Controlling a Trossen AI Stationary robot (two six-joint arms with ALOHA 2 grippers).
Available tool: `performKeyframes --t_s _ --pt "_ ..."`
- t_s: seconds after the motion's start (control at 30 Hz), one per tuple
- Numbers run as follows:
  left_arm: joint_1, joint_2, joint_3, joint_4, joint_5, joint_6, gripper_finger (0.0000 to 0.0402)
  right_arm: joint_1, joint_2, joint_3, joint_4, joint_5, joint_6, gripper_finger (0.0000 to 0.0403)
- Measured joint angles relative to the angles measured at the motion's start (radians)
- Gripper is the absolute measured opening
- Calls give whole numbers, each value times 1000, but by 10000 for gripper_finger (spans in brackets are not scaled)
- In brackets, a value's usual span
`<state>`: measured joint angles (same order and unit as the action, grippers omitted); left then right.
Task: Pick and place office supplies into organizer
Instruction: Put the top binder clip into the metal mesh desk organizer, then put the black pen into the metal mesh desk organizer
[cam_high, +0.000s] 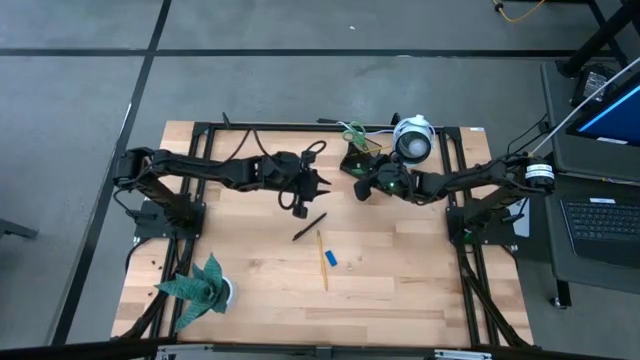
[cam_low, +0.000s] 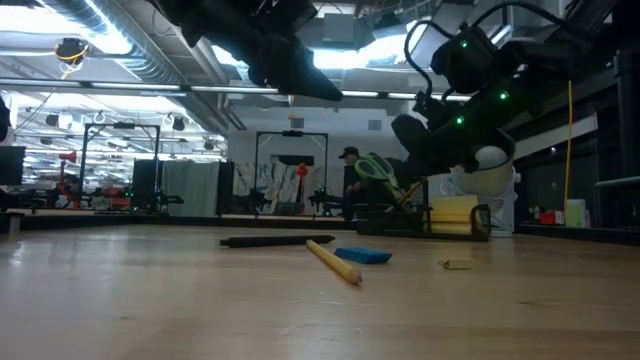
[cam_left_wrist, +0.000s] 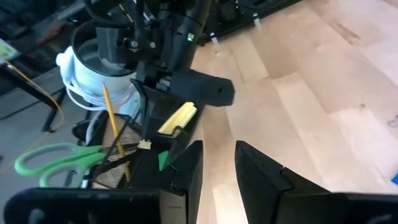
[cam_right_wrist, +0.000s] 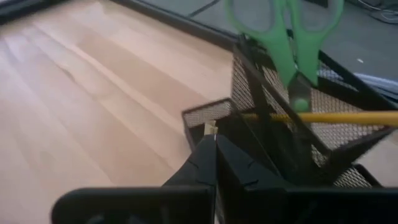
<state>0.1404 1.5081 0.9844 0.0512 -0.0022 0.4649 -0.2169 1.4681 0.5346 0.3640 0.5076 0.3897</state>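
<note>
The black mesh organizer (cam_high: 354, 160) stands at the table's far edge. Green-handled scissors (cam_left_wrist: 46, 160) and one yellow pencil (cam_left_wrist: 111, 118) stick up out of it, and the yellow sticky-note pad (cam_left_wrist: 178, 118) sits in a front compartment. My right gripper (cam_right_wrist: 214, 142) hangs over the organizer's near corner, shut on a tiny pale piece. My left gripper (cam_left_wrist: 217, 167) is open above the table, left of the organizer, and holds nothing. The black pen (cam_high: 308, 227), a second yellow pencil (cam_high: 323, 259), the blue block (cam_high: 330, 259) and a tiny piece (cam_low: 457, 265) lie on the table. My right gripper pinches a tiny pale piece (cam_right_wrist: 210, 129) between the very ends of its two fingers. The fingers slant down from above onto the organizer's near corner (cam_right_wrist: 208, 112). The piece is lifted clear of the table, just over the mesh rim.
A round white device (cam_high: 413, 138) stands right beside the organizer at the far edge. A green paper plant (cam_high: 203, 284) sits at the near left corner. Bare wood lies around the pen, pencil and blue block at the table's middle.
</note>
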Motion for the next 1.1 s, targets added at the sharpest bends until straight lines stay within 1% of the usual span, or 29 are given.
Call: performKeyframes --t_s 0.33,0.5,0.87,1.0,1.07,1.1 --pt "-1 -1 0 -9 5 -11 88 -14 73 0 1 -1 -30 0" --pt "-1 -1 0 -10 6 -18 88 -28 86 0 6 -1 -33 2" --pt "-1 -1 0 -18 6 -37 88 -30 87 0 20 -2 -29 66" --pt "-1 -1 0 -25 6 -44 88 -30 87 0 55 -4 -30 81" --pt "-1 -1 0 -39 6 -44 88 -30 87 0 84 -31 -38 83" --pt "-1 -1 0 -53 6 -44 88 -30 87 0 105 -67 -58 83"
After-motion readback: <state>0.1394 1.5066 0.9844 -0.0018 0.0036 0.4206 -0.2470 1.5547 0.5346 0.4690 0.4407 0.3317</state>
